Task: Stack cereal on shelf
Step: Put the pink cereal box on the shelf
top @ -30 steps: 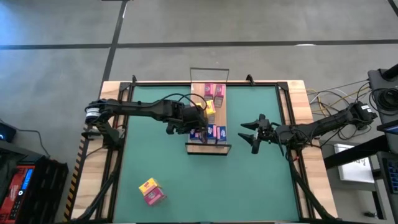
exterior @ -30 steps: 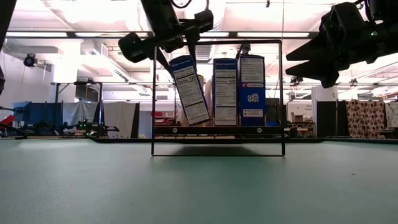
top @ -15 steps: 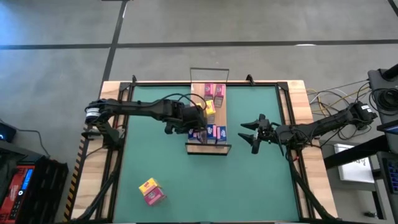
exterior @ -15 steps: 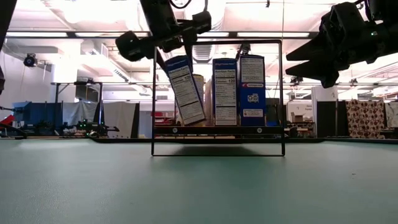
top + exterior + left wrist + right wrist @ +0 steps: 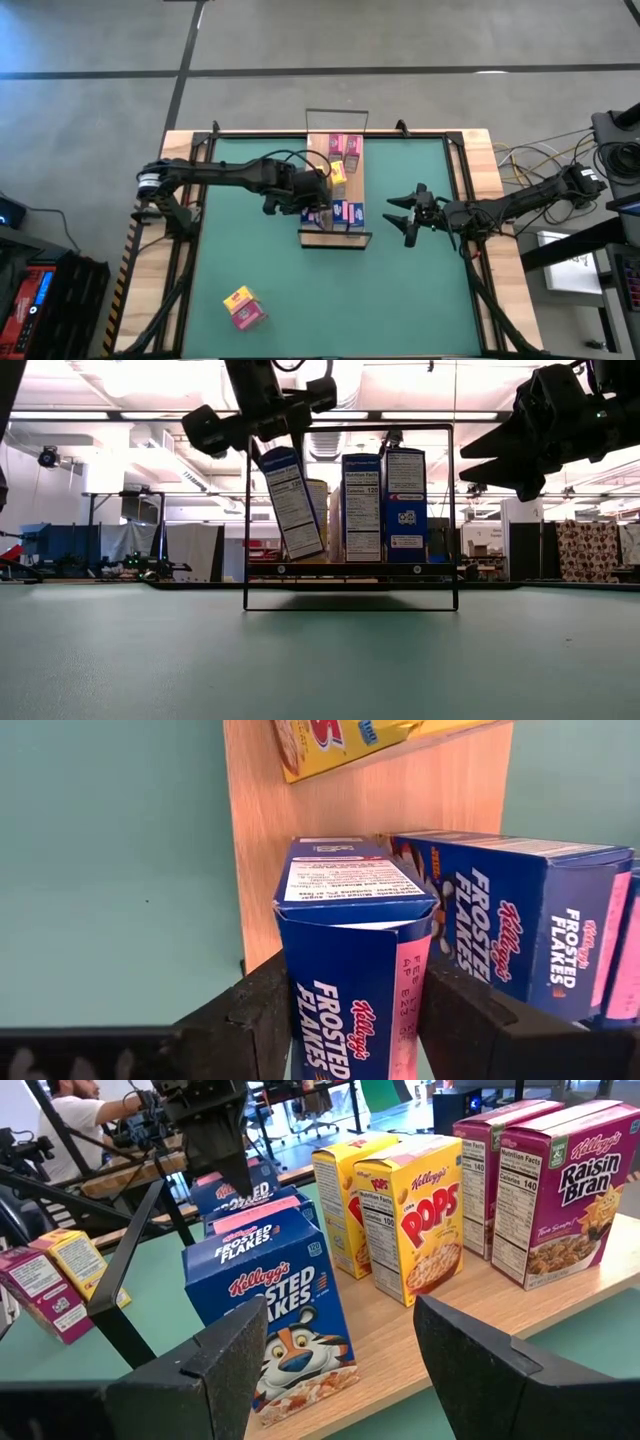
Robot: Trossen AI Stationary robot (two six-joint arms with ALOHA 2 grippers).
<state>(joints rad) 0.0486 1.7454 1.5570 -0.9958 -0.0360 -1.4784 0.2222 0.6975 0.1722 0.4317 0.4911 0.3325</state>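
- Over at the near-left of the green table [image 5: 400,290], a yellow and a pink cereal box [image 5: 243,306] lie together, well apart from the shelf and not yet collected.
- Next, the left gripper [image 5: 312,210] hangs over the left edge of the shelf [image 5: 343,180], near its front end. Its fingers [image 5: 250,1020] are closed against both sides of a blue Frosted Flakes box [image 5: 288,500], opened only to the box's width.
- That held box is tilted in the low view, its bottom swung toward the two upright blue boxes [image 5: 384,505] and its base looking just clear of the board, though contact is hard to rule out.
- Judged from this, the step in hand is placing: the box is over the shelf but not yet set down or squared up.
- The next move probably calls for righting the box, lowering it flat beside its blue neighbours without knocking them, then easing the fingers apart.
- Further back on the board stand the yellow Pops boxes [image 5: 420,1215] and the magenta Raisin Bran boxes [image 5: 565,1185], upright.
- The black wire rail [image 5: 350,600] frames the front end of the shelf.
- Lastly, the right gripper [image 5: 405,216] waits above the table just right of the shelf, fingers spread wide and holding nothing.
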